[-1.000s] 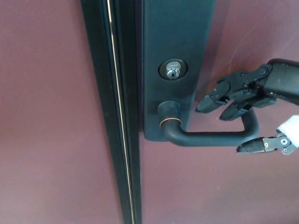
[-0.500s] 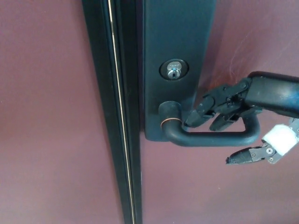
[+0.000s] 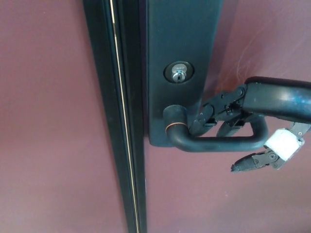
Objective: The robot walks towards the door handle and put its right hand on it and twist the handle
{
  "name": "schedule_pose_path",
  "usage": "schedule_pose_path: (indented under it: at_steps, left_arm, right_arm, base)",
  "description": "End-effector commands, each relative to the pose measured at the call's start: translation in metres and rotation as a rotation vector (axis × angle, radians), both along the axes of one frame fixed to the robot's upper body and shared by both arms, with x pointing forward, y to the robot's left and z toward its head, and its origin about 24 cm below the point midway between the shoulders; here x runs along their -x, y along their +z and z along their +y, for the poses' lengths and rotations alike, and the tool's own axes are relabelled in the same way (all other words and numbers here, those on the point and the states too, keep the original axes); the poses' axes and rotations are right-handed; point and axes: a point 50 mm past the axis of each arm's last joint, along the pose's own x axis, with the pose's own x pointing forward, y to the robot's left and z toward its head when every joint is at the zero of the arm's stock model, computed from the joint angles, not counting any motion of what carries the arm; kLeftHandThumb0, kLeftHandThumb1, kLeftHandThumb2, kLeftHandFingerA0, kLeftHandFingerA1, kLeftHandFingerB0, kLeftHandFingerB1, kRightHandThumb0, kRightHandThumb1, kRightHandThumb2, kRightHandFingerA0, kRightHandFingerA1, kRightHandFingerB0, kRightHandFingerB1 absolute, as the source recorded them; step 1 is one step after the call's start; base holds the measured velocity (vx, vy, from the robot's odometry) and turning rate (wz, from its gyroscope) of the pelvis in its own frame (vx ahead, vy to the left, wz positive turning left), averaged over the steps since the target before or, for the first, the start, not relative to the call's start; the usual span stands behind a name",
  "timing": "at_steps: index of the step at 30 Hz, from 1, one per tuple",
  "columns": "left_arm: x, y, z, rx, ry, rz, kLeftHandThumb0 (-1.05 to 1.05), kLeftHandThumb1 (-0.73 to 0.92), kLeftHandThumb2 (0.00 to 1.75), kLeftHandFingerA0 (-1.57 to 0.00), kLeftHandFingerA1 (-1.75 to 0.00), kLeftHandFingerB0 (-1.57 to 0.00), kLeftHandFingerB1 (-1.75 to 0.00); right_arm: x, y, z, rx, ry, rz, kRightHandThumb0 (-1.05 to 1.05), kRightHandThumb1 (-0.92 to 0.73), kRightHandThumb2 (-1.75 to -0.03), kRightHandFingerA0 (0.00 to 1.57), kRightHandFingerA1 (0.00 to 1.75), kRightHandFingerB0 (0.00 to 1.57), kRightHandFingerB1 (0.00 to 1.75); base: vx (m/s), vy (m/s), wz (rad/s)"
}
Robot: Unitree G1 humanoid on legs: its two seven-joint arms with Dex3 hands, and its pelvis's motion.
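Change since the earlier frames: the right robot hand (image 3: 228, 116) has advanced leftward from beyond the free end of the door handle (image 3: 218, 143); its two fingers (image 3: 206, 116), formerly clear above the bar's middle, now reach down to its upper edge, one close to the pivot and the other about mid-bar, and the thumb (image 3: 250, 162) has moved left beneath the bar. Door handle: one, dark lever type, mounted low on a dark backplate (image 3: 182, 48); long axis roughly horizontal across the picture, running from the round collar (image 3: 174, 118) at its left toward the picture's right, where the end curves back upward under the forearm; a thin copper-coloured ring shows at the collar. Right robot hand: one, entering from the right edge, two fingers above the bar and thumb below with a gap to the bar, so the hand brackets the handle loosely; firm contact of the fingers cannot be confirmed, and the thumb stands apart. A white block (image 3: 283, 142) sits at the thumb's base. Keyhole (image 3: 179, 73): one, silver cylinder, above the collar on the backplate. Door (image 3: 58, 121): maroon surface. Door edge (image 3: 119, 145): one dark vertical strip with a thin pale line along it, left of the backplate. Left robot hand: not in view.
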Motion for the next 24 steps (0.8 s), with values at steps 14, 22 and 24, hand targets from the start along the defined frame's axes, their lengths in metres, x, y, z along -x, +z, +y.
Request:
schedule_pose_path:
  at_steps: [14,22,24]
  left_arm:
    - [0.001,0.004,0.005,-0.018,-0.021,0.005,-0.30,0.63,0.59,-0.78,-0.52,-0.58,-0.43]
    - [0.000,0.004,0.006,-0.020,-0.030,0.010,-0.30,0.64,0.59,-0.77,-0.52,-0.58,-0.43]
    - [0.000,0.005,0.006,-0.021,-0.031,0.011,-0.30,0.64,0.59,-0.77,-0.52,-0.58,-0.43]
  right_arm:
    - [-0.003,-0.005,0.012,0.173,0.015,0.009,-0.43,-0.56,-0.57,0.54,0.41,0.45,0.36]
    - [-0.002,-0.007,0.022,0.255,0.034,-0.007,-0.45,-0.56,-0.57,0.54,0.41,0.45,0.36]
    - [-0.002,-0.009,0.024,0.263,0.036,-0.009,-0.45,-0.56,-0.57,0.54,0.41,0.45,0.36]
  base:
    - [0.00,0.000,0.00]
    - [0.00,0.000,0.00]
    - [0.00,0.000,0.00]
